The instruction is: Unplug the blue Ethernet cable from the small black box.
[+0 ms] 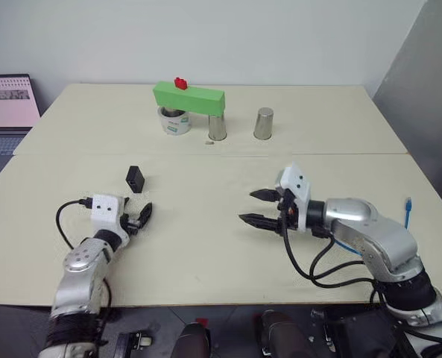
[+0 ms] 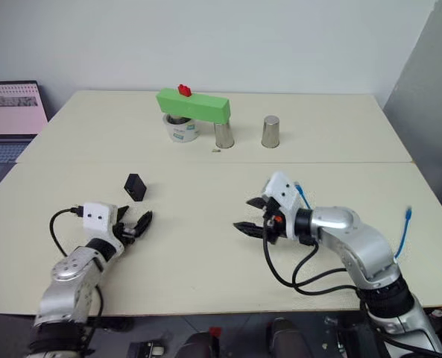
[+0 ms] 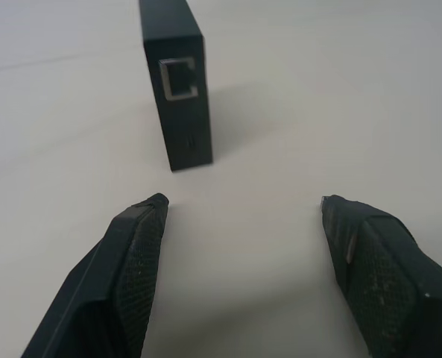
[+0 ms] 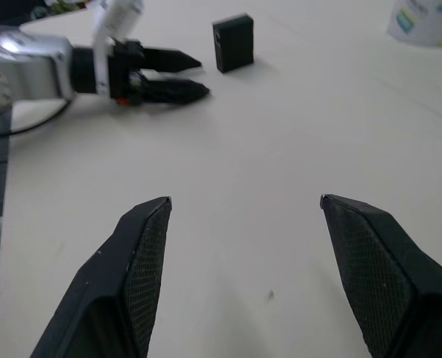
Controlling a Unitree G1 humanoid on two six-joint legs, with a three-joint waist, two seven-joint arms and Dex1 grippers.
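- Your table (image 1: pixel 206 246) is a pale cream surface, with a seam running left to right across its middle.
- A laptop (image 1: pixel 8 104) sits off the far left edge, screen lit.
- On the far half you have a green block (image 1: pixel 189 98) laid across a metal cup and a support standing in a white tape roll, with a small red piece (image 1: pixel 180 83) on top of the block. A second metal cup (image 1: pixel 263 124) stands apart to the right.
- Your right gripper (image 1: pixel 256 208) hangs over the near half, right of centre, pointing left. Its fingers (image 4: pixel 135 276) are spread wide with bare table between them; nothing is in them.
- Your left gripper (image 1: pixel 137 218) is low at the near left, pointing away from you toward the box. Its fingers (image 3: pixel 131 261) are parted and released, closing on nothing.
- The blue Ethernet cable (image 2: pixel 404 231) shows at the right edge of the table, beside the right arm, with one plug end up near the table edge. A short blue stretch also shows at the right wrist (image 2: pixel 301 195). It is well apart from the box and not plugged into it.
- The small black box (image 1: pixel 135 178) stands upright on the table just beyond the left gripper, not touching it. In the left wrist view its port (image 3: pixel 179 78) faces the gripper.
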